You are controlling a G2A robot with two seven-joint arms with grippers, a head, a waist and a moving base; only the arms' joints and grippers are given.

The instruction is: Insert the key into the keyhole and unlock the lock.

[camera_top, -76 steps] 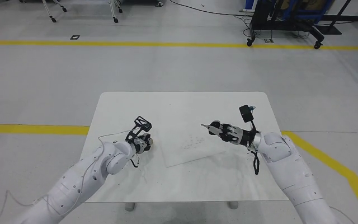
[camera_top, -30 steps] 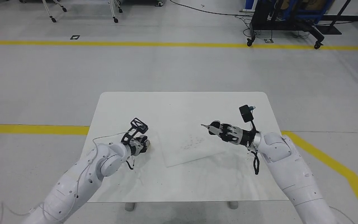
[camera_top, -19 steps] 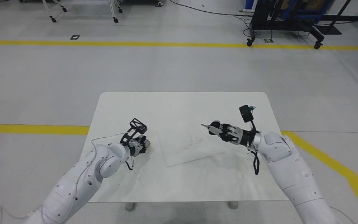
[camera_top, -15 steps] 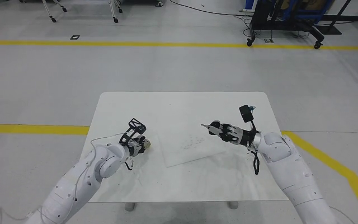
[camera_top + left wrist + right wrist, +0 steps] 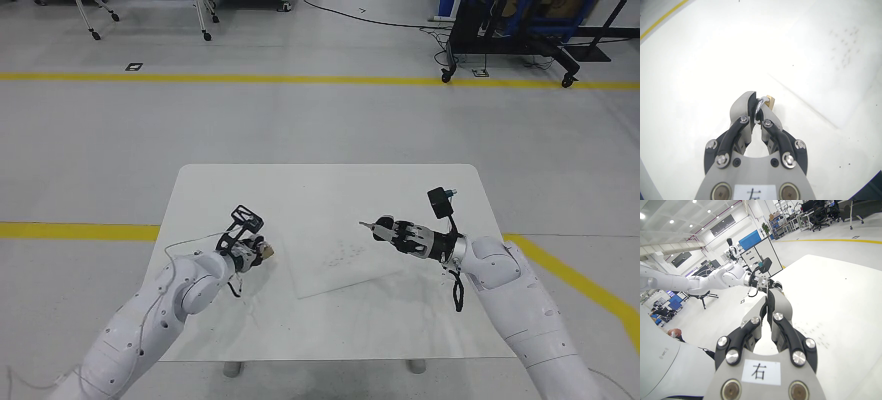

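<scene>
Left tool (image 5: 758, 111): clamped on the steel shackle (image 5: 759, 107) of the lock (image 5: 771, 102), with the brass body projecting past the fingertips, over the left part of the table (image 5: 330, 185).

Right tool (image 5: 380, 229): closed on a thin metal piece, judged to be the key (image 5: 364, 224). Its tip is aimed at the lock, well apart from it.

Step in hand, as judged: alignment. The keyhole is hidden, so turn the lock until it faces the key. Set blade and keyway on one line before closing the gap. The body may swing on its shackle, so advance slowly.
</scene>
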